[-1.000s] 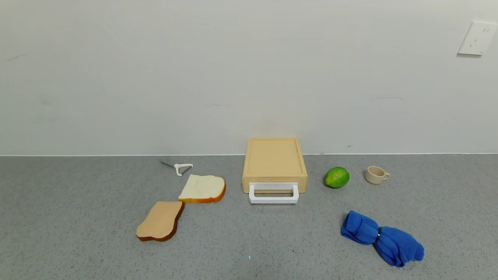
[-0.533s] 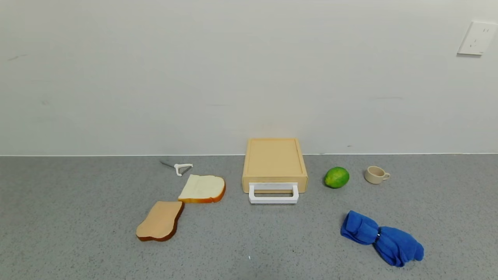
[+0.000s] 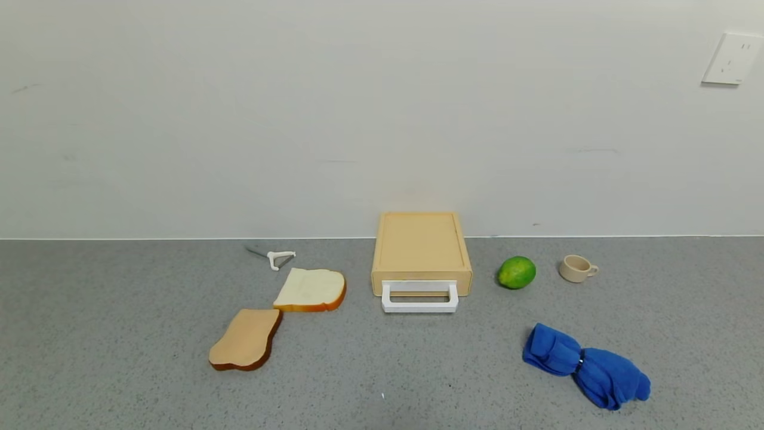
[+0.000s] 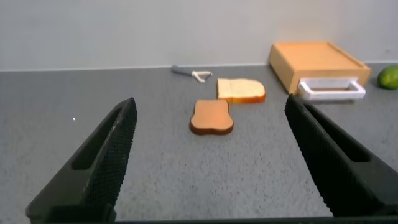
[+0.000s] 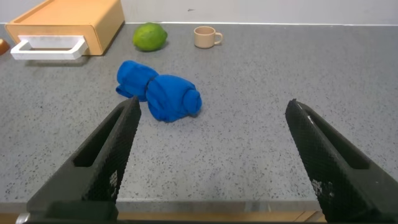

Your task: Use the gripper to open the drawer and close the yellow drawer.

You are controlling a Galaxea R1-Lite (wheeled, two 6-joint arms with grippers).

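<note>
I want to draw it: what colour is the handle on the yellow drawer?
White. The handle on the yellow drawer shows best in the head view.

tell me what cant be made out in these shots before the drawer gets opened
- Inside of the yellow drawer: hidden in every view by its box, since it sits shut.
- Left gripper and right gripper: outside the head view; each wrist view shows only two spread fingers, cut off by the picture's edge.
- Inside of the cup: too small in the head and right wrist views.
- Peeler blade: too small in the head and left wrist views.
</note>
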